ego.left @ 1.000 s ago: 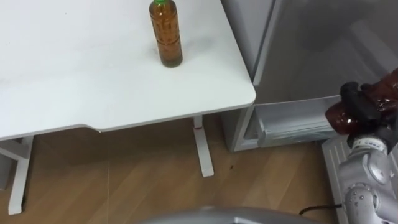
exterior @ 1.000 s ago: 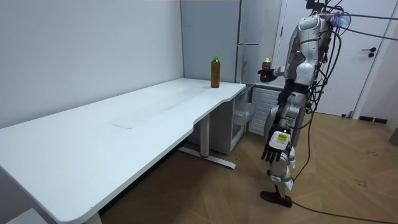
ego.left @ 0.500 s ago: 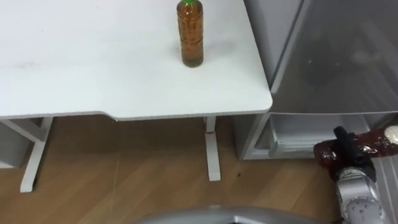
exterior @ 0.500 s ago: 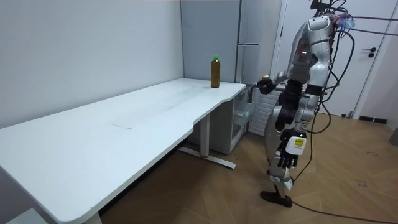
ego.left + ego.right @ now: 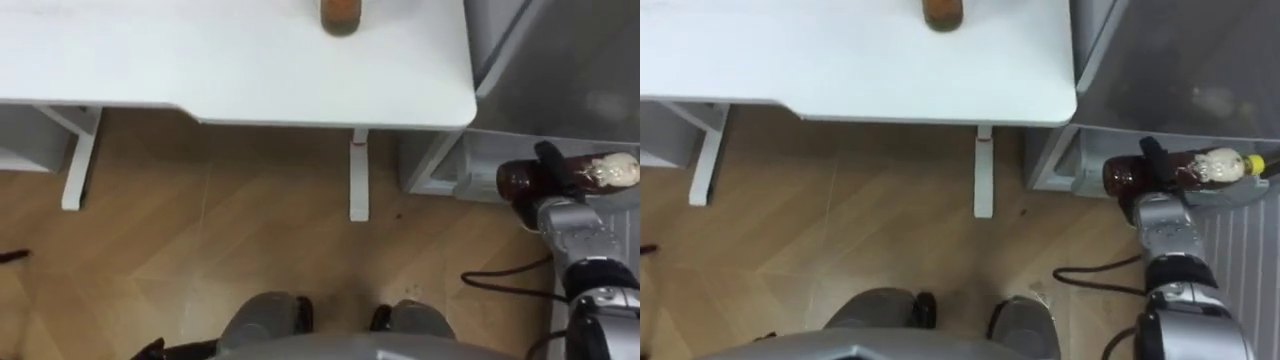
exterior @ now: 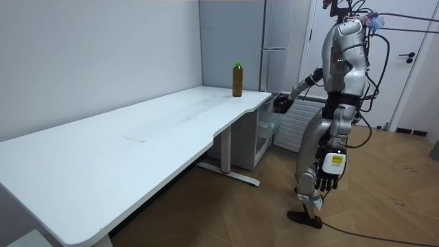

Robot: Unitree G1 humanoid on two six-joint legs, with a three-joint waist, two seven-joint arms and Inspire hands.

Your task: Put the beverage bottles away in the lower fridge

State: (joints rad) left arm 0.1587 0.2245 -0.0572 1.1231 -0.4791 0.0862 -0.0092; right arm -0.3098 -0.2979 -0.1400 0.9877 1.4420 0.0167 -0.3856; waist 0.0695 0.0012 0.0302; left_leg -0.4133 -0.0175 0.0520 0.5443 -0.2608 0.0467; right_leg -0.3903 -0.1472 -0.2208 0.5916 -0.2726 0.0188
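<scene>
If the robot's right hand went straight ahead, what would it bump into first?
Probably the open lower fridge drawer, just ahead of the right hand, which grips a bottle. Depth is hard to judge.

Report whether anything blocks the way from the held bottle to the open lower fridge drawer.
Nothing visible does. The right hand holds the bottle on its side right by the open lower fridge drawer, clear of the table corner; nothing lies between them.

Dark bottle (image 5: 1215,166): horizontal, yellow cap pointing right, at right of frame, clasped by right hand (image 5: 1152,168), over open fridge drawer (image 5: 1070,165). Amber bottle (image 6: 237,79): upright, green cap, upper centre.
</scene>
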